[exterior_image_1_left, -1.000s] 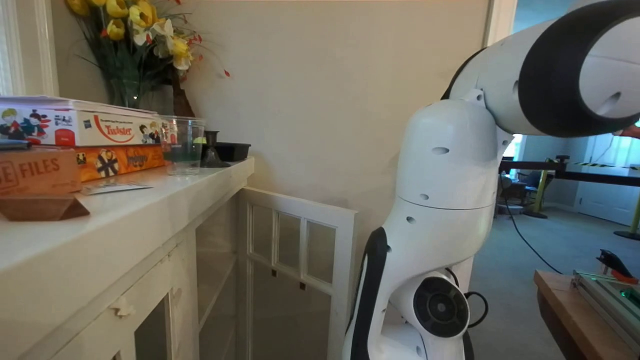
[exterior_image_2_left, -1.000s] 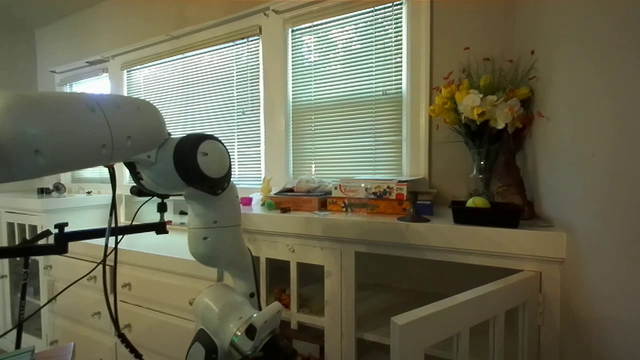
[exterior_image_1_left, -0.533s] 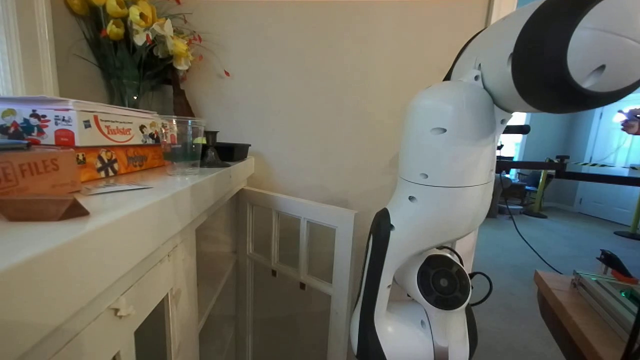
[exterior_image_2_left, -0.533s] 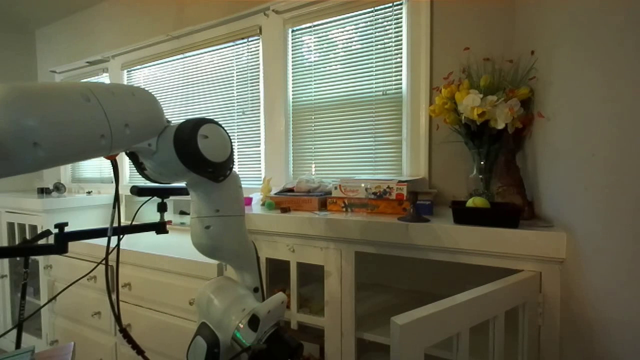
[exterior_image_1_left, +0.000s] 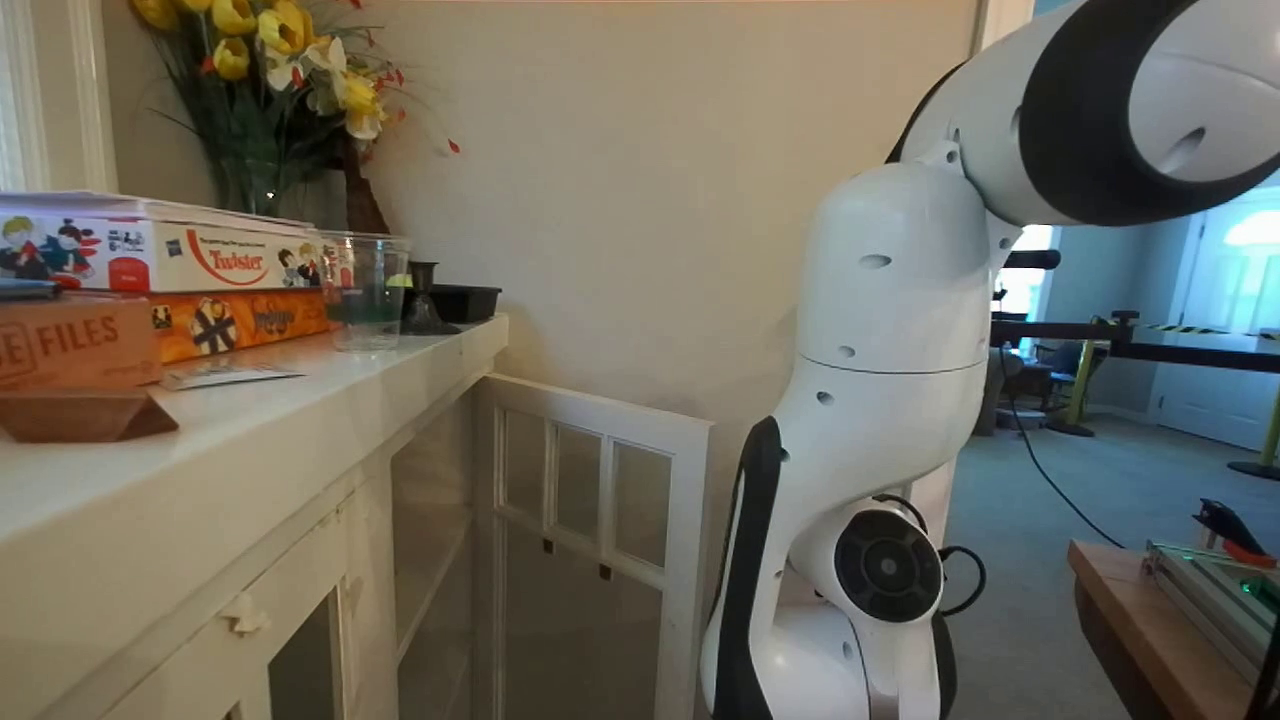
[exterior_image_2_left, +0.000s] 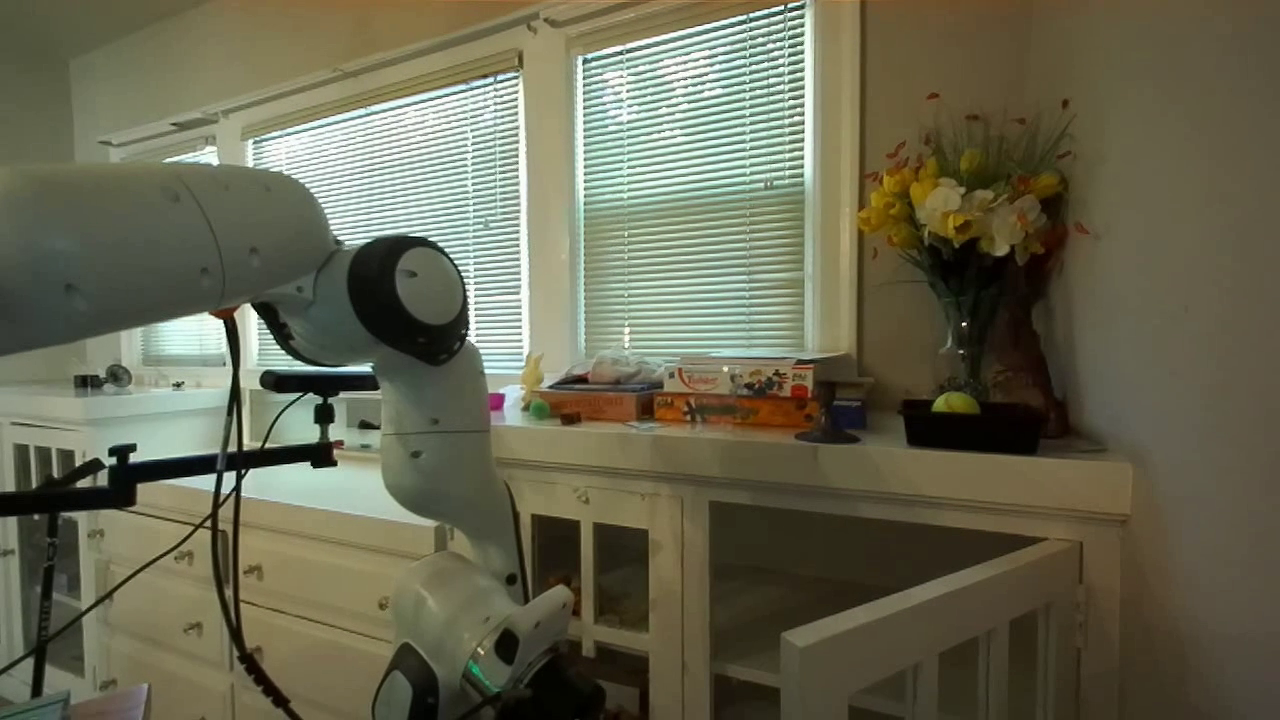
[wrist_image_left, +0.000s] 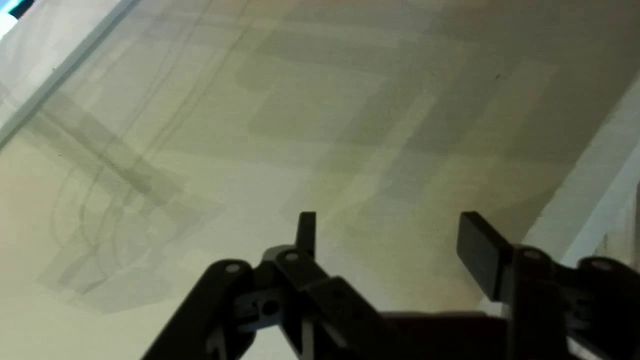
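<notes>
At the left of an exterior view, white drawers (exterior_image_2_left: 310, 560) sit behind a black bar (exterior_image_2_left: 280, 458) and hanging cables (exterior_image_2_left: 236, 560). Next comes the white robot arm (exterior_image_2_left: 430, 400), bent downward, its dark end cut off by the bottom edge and overlapping a glass-paned cabinet door (exterior_image_2_left: 663, 570). In the wrist view the gripper (wrist_image_left: 388, 232) stands with its jaws well apart, holding nothing at the fingertips; a pale, shadow-streaked surface (wrist_image_left: 320, 125) shows through the gap and spreads around it, though whether the fingers touch it I cannot tell. A dark shape (wrist_image_left: 440, 335) low between the fingers is too dim to make out. Above the paned door, on the white counter (exterior_image_2_left: 700, 458), lies a brownish box (exterior_image_2_left: 600, 405), then a Twister box (exterior_image_2_left: 740, 379) stacked on an orange box (exterior_image_2_left: 735, 411); a clear plastic cup (exterior_image_1_left: 367, 300) stands upright near them in an exterior view. Farther right, a white-framed door (exterior_image_2_left: 920, 622) stands swung outward in both exterior views. Above it on the counter are a dark stand (exterior_image_2_left: 827, 428), then a black tray (exterior_image_2_left: 970, 432) holding a yellow-green ball (exterior_image_2_left: 956, 403), with a glass vase (exterior_image_2_left: 963, 340) of yellow and white flowers (exterior_image_2_left: 950, 205) behind.
</notes>
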